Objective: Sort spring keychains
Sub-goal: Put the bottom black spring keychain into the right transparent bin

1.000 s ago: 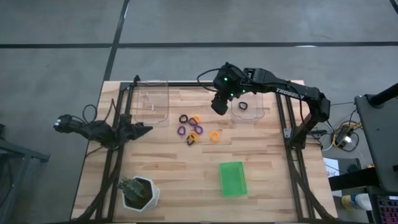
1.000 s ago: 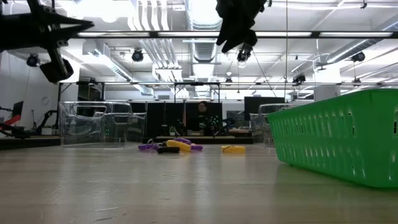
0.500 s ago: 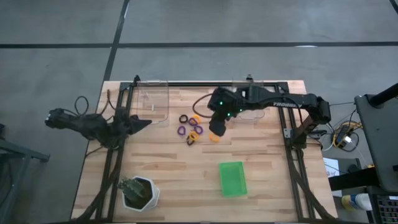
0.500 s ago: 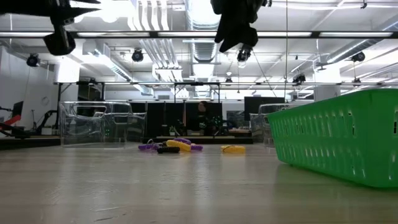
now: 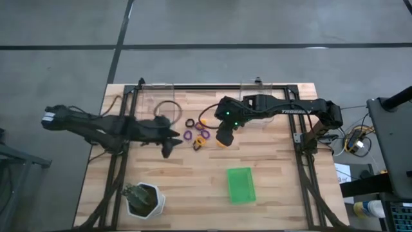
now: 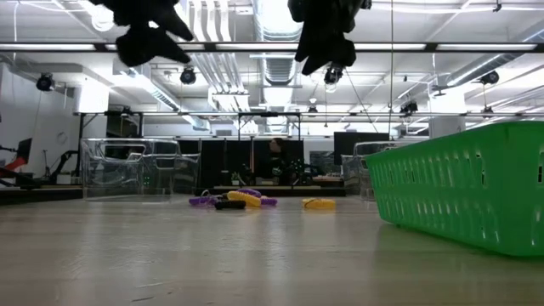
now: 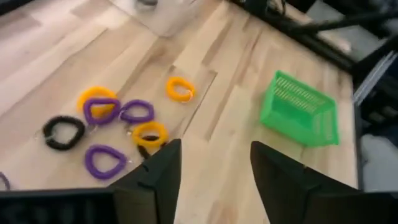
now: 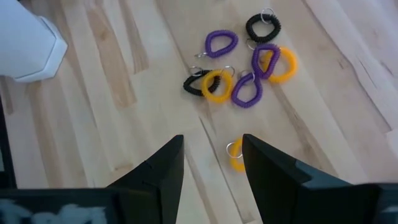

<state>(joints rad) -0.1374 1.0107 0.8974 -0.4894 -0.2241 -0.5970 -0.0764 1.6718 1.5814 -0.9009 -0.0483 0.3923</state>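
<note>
Several spring keychains [image 5: 196,133], black, purple and orange-yellow, lie in a loose cluster [image 8: 245,62] on the wooden table. One orange keychain [image 8: 234,155] lies apart from them on the right side. My right gripper [image 8: 211,163] hangs open above that lone keychain [image 7: 180,89], clear of it [image 6: 320,203]. My left gripper [image 7: 214,168] is open in the air just left of the cluster [image 7: 112,124] and touches nothing. In the high view my left gripper [image 5: 171,143] and right gripper [image 5: 222,139] flank the cluster.
A green tray [image 5: 241,185] stands on the near side of the keychains. Clear bins sit at the far left [image 5: 158,106] and far right [image 5: 261,115]. A white plant pot [image 5: 145,198] stands at the near left corner. Black frame rails run along both table sides.
My left gripper has swung toward the table's right edge, from the left rail to beside the cluster, and has opened. My right gripper has come from just left of the far right bin toward the near edge and now stands over the lone orange keychain. The keychains have not moved.
</note>
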